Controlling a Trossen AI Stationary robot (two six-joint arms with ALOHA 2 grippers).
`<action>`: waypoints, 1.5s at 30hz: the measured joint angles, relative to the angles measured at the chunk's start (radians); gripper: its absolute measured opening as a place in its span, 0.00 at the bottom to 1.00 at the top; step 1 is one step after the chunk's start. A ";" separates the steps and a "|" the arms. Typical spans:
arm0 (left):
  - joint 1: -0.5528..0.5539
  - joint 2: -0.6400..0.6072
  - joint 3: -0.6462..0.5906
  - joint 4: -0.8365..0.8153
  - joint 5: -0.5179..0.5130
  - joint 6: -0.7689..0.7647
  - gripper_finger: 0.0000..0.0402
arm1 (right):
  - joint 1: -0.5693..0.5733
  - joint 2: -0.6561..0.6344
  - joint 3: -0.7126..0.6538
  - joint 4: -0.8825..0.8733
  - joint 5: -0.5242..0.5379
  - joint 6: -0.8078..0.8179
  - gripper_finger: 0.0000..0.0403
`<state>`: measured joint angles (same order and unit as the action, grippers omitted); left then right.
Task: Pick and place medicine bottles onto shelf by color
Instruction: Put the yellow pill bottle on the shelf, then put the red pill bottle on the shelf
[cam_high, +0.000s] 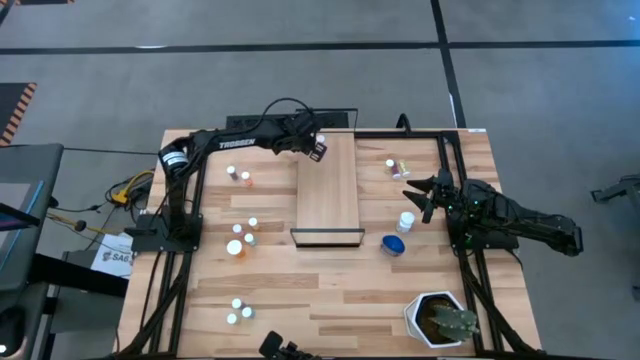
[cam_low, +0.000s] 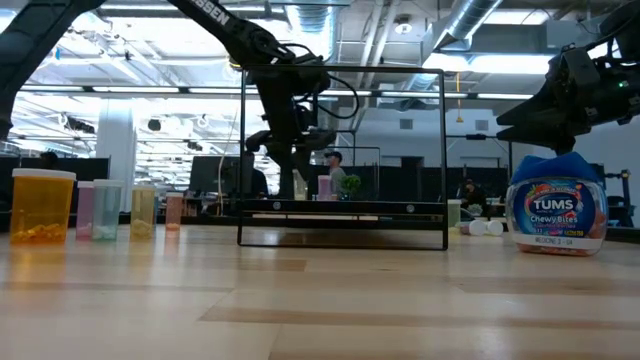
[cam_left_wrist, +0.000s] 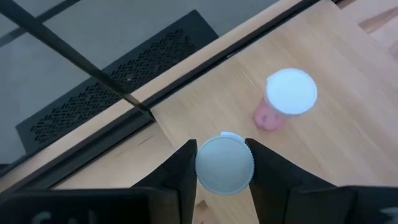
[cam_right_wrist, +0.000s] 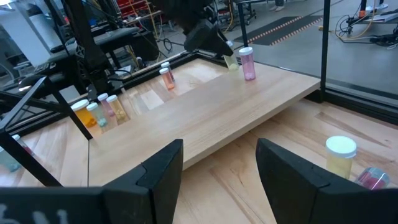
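Observation:
The shelf (cam_high: 330, 190) is a long light-wood board in the middle of the table. My left gripper (cam_high: 318, 148) is over its far left corner, shut on a small yellowish bottle (cam_right_wrist: 231, 61) with a white cap. A pink bottle (cam_left_wrist: 283, 102) with a white cap stands upright on the shelf right beside it, also seen in the right wrist view (cam_right_wrist: 247, 63). My right gripper (cam_high: 425, 195) waits open at the table's right side, level, with nothing between its fingers (cam_right_wrist: 158, 171). My left gripper pinches the yellowish bottle by its white cap (cam_left_wrist: 205, 168), one finger (cam_left_wrist: 180, 177) on each side. The fingers come from above, slanting down. The bottle stays upright below them at the shelf's far corner. Whether its bottom rests on the board, I cannot tell.
Several small bottles stand in groups on the table's left half (cam_high: 240, 238), (cam_high: 238, 176), (cam_high: 238, 311). Right of the shelf are a white bottle (cam_high: 406, 220), a blue bottle (cam_high: 393, 243) and three small ones (cam_high: 397, 166). A white plant pot (cam_high: 438, 320) is near right.

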<state>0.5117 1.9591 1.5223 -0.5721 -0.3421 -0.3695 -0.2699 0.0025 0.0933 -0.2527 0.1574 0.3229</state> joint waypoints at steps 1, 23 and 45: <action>0.000 0.004 -0.001 -0.002 0.001 0.000 0.25 | 0.000 0.000 0.000 0.000 0.000 0.000 0.56; 0.011 0.022 -0.001 0.022 -0.006 0.047 0.30 | 0.000 0.000 0.000 0.000 0.000 0.000 0.56; -0.039 -0.072 0.072 -0.136 -0.132 0.121 0.36 | 0.000 0.000 0.000 0.000 0.000 0.000 0.56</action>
<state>0.4729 1.8873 1.5942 -0.7082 -0.4736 -0.2489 -0.2699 0.0025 0.0937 -0.2531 0.1574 0.3229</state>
